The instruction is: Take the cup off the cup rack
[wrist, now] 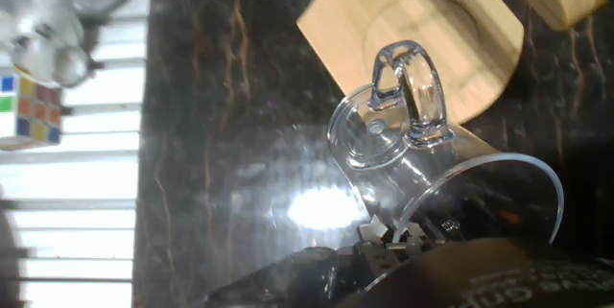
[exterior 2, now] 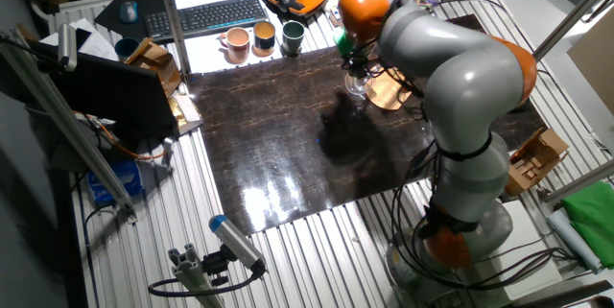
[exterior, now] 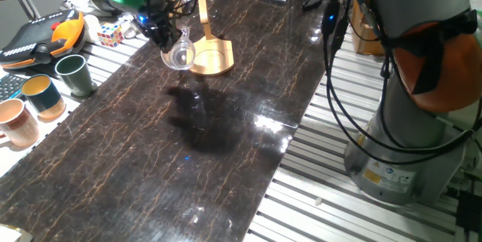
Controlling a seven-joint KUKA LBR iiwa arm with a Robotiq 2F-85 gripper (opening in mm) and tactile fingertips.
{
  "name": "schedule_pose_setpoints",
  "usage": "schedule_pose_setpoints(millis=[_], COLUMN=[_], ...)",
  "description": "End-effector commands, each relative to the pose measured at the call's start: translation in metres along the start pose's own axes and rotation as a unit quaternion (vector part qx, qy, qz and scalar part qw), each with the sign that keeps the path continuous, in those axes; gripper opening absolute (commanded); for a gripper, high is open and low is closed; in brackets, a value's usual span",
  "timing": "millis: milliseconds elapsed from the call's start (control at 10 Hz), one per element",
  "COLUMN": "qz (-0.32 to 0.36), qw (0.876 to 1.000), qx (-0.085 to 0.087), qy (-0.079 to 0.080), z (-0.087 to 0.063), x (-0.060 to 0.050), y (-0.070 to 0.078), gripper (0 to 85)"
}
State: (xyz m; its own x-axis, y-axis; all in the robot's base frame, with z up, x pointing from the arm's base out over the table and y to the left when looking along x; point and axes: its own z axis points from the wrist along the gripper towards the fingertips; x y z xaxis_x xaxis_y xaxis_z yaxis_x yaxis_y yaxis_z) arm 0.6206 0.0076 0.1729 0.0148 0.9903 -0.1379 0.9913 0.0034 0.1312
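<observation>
Cup (exterior: 179, 55) of clear glass hangs tilted in the gripper (exterior: 160, 35), whose jaws are clenched on its rim, just left of the cup rack (exterior: 211, 58) and above the dark marbled tabletop (exterior: 226, 136). From the hand view the cup (wrist: 422, 164) shows a clear handle on its side, with its mouth toward the camera, and the rim caught by the gripper (wrist: 398, 236) at the bottom edge. The rack's pale wooden base (wrist: 422, 30) with its round recess lies just beyond the cup; whether the glass touches the wood cannot be told.

The rack stands on the far part of the table, its thin post (exterior: 202, 4) upright. The tabletop is glossy, brown-veined, and throws back bright glare near its middle, with the arm's dark shadow beside it. Ribbed aluminium slats (exterior: 316, 189) surround the table.

Off the left edge stand a dark green mug (exterior: 74, 74), a teal mug with a tan inside (exterior: 43, 95) and a pinkish mug (exterior: 16, 121). A puzzle cube (exterior: 110, 33) and an orange-edged teach pendant (exterior: 41, 37) lie farther back. The other fixed view shows a keyboard (exterior 2: 206, 15) and the grey arm (exterior 2: 460, 87) bent over the table.
</observation>
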Motion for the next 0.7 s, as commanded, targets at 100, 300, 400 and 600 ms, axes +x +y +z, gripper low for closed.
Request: schedule_pose_setpoints(millis=[100,300,400,600], qz=[0.001,-0.011,-0.014,-0.016], qw=[1.0,0.999,0.999,0.999], qx=[0.009,0.014,0.016,0.016], qy=[0.019,0.027,0.029,0.031], z=[-0.0025,-0.0034,-0.0042,-0.0049], x=[0.0006,0.0017,0.0017,0.0027], y=[-0.0032,-0.0051,-0.0061,-0.008], gripper=[1.0,1.0,1.0,1.0])
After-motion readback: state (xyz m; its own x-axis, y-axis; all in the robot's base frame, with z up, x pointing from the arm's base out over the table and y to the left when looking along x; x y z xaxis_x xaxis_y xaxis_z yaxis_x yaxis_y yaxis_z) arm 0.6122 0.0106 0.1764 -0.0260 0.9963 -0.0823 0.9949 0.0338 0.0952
